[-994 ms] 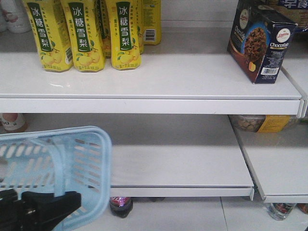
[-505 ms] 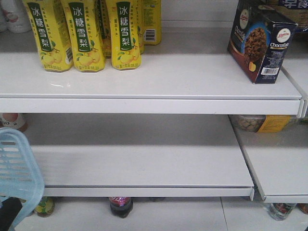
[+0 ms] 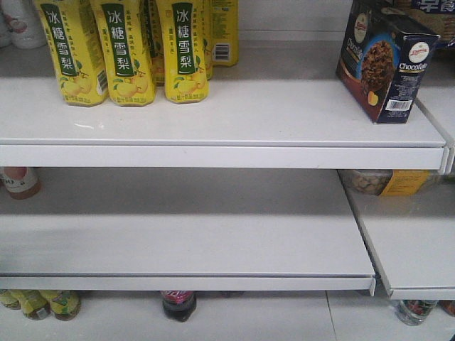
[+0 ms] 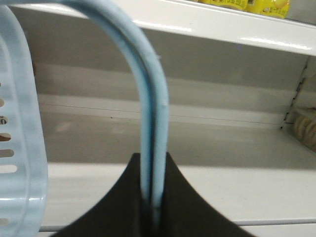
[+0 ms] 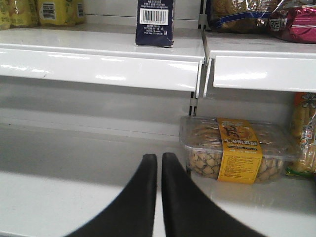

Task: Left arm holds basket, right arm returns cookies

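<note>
On the upper white shelf [image 3: 213,121], taken as the landmark in the front view, a row of yellow pear-drink cartons [image 3: 121,50] stands at its left end, well apart from the cookies carton [image 3: 387,64], which stands upright at the shelf's right end, turned at an angle with its barcode panel facing forward. Below that shelf at the far left a bottle with a pale label [image 3: 18,181] sits at the back of the lower shelf, and under the lower shelf stands a dark bottle [image 3: 178,304] roughly below the cartons. Below the shelf's right end lies a clear tub with a yellow band [image 3: 387,182].

In the left wrist view, the left gripper [image 4: 154,197] has its black jaws pressed together on the thin hoop handle [image 4: 148,89] of the light blue basket [image 4: 19,148], whose slotted side fills the left edge; the upper shelf edge runs behind the handle.

In the right wrist view, the right gripper [image 5: 159,163] holds nothing, its fingers nearly touching with only a thin slit between them. The carton [image 5: 155,22] stands above on the shelf, its barcode showing, and the tub of snacks [image 5: 232,155] sits just right of the fingertips, under the shelf.
</note>
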Robot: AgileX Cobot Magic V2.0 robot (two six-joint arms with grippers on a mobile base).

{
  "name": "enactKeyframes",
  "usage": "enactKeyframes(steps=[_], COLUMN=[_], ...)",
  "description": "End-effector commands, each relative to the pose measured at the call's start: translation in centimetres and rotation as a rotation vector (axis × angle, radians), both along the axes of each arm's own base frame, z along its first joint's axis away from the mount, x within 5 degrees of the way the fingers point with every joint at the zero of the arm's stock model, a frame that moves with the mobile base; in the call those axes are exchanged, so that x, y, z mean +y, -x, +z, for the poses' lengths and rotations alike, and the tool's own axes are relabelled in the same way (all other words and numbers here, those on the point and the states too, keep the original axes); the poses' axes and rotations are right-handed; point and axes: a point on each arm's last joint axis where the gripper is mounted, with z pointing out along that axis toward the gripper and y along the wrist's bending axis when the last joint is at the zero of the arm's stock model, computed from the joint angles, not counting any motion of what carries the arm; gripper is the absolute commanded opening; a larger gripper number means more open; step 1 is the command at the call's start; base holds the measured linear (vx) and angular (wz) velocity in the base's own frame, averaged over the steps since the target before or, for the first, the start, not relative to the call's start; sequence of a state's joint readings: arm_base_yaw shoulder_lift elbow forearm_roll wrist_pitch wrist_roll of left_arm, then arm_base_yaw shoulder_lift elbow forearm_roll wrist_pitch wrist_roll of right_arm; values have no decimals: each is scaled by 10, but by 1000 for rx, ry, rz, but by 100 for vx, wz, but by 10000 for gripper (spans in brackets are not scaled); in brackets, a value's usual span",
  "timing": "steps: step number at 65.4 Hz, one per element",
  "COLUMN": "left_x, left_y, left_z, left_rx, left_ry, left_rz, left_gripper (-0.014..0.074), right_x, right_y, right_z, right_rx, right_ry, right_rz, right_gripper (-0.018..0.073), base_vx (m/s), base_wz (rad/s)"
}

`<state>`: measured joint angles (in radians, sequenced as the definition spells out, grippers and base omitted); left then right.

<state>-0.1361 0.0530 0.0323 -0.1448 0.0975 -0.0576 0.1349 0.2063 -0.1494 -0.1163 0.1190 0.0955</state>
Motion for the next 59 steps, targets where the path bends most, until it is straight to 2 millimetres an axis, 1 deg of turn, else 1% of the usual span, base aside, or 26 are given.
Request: enactKeyframes(steps=[1,5,18,27,38,59], left_x=[2,2,2,4,5,6], left_y=[4,7,6,6,6,6], left_z=[14,13,12,12,13,18], left_rx=[-106,-107,-95,-100,-104,-155], left_ry=[-24,-24,-28,-80,-101,-36], left_rz=[19,16,23,51,69,78], left_gripper=[-3,-3,-3,-3,-3,-3], right_x=[0,0,0,0,0,0], right_y=[-1,-1,-1,-1,-1,-1], right_z=[16,16,16,16,16,16], right_rx=[-96,-96,-96,-96,-96,-96], right_ry=[9,9,9,9,9,9], right_rz=[4,4,4,4,4,4], right_gripper=[-10,-10,-10,-10,-10,-10], base_vx=[0,0,0,0,0,0], base_wz=[0,0,0,0,0,0])
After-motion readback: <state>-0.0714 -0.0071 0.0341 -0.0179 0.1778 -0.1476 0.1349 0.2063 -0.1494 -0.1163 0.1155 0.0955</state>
